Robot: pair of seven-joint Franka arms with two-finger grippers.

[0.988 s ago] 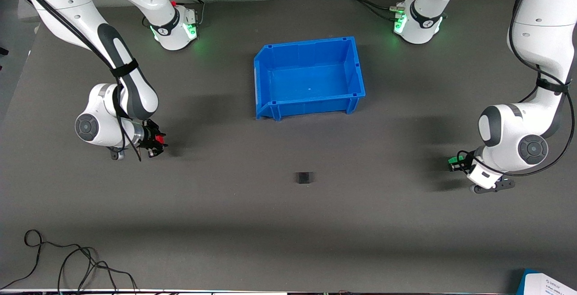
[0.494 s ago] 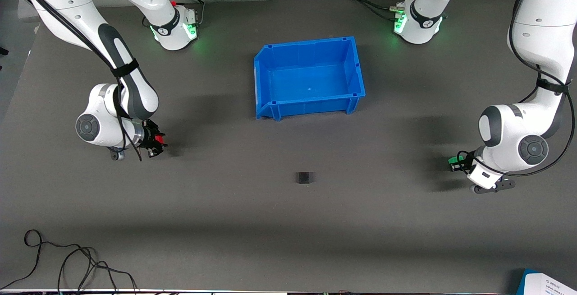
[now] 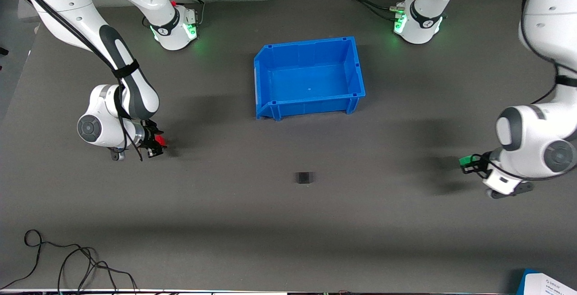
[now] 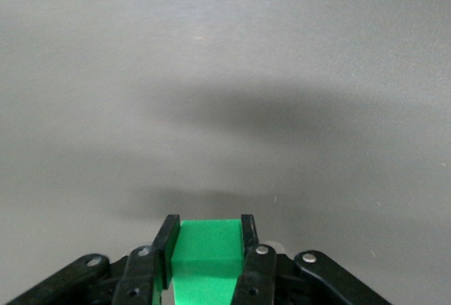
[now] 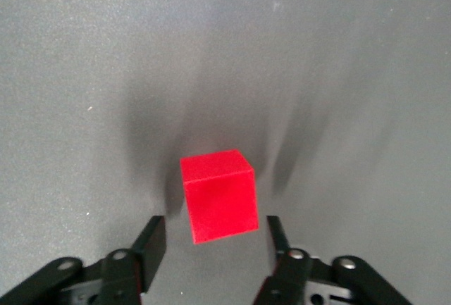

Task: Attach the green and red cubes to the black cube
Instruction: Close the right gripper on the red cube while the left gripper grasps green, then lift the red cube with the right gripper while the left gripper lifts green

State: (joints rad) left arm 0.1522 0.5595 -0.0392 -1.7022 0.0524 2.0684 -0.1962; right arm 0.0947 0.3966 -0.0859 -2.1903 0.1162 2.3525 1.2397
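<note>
The black cube point(image 3: 304, 177) sits alone on the grey mat, nearer the front camera than the blue bin. My left gripper point(image 3: 469, 163) point(image 4: 208, 220) hangs over the mat at the left arm's end of the table, shut on the green cube point(image 3: 466, 161) point(image 4: 208, 249). At the right arm's end my right gripper point(image 3: 155, 145) point(image 5: 213, 224) is low over the mat and open. The red cube point(image 3: 160, 140) point(image 5: 218, 196) lies just past its fingertips. There is a gap between the red cube and each finger point(image 5: 151, 241).
The blue bin point(image 3: 311, 105) stands mid-table toward the robots' bases with nothing in it. Loose black cables point(image 3: 67, 263) lie at the mat's front edge on the right arm's side. A white and blue box point(image 3: 550, 283) pokes in at the front corner on the left arm's side.
My right gripper has opened and let go of the red cube. The left arm has shifted toward its own end of the table, carrying the green cube.
</note>
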